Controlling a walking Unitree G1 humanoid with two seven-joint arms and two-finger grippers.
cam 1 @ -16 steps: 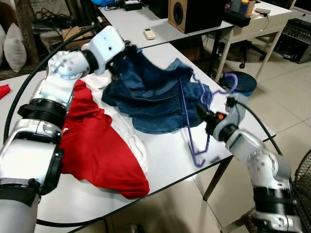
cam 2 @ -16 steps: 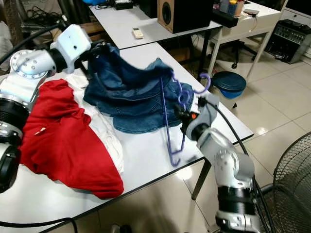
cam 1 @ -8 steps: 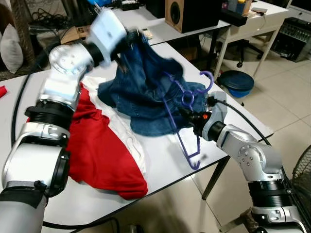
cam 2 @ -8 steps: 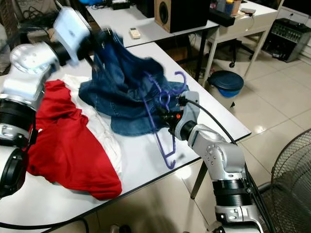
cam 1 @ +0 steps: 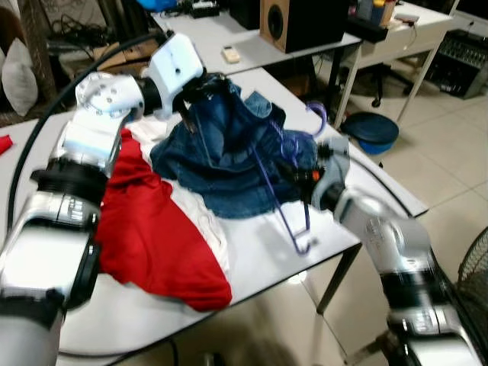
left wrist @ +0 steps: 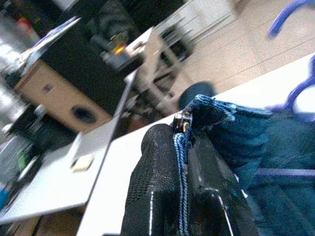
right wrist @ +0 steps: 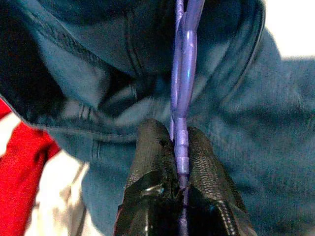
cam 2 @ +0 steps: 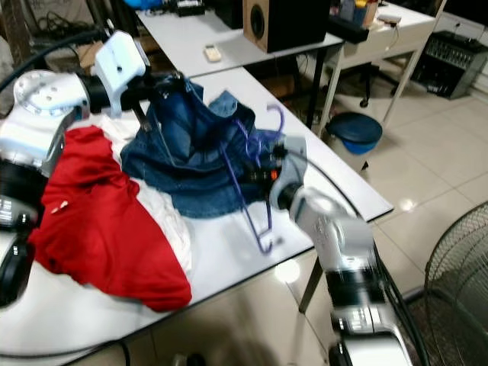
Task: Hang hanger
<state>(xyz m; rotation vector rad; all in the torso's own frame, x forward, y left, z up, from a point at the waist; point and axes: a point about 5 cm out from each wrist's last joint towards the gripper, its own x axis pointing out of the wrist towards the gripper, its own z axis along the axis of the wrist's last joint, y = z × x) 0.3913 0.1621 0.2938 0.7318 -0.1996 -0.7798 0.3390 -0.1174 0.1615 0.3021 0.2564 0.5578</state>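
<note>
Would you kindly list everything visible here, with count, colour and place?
Denim garment: one, blue, on the table, one edge lifted.
Hanger: one, purple, at the denim's right side.
Red garment: one, left of the denim.
White cloth: one, between red garment and denim.
Table: one, white, under the clothes.
Speaker: one, black and wood, on the far desk.
Fan: one, dark, on the floor at right.
Left gripper: pinching the denim's edge.
Right gripper: clamped on the hanger.
</note>
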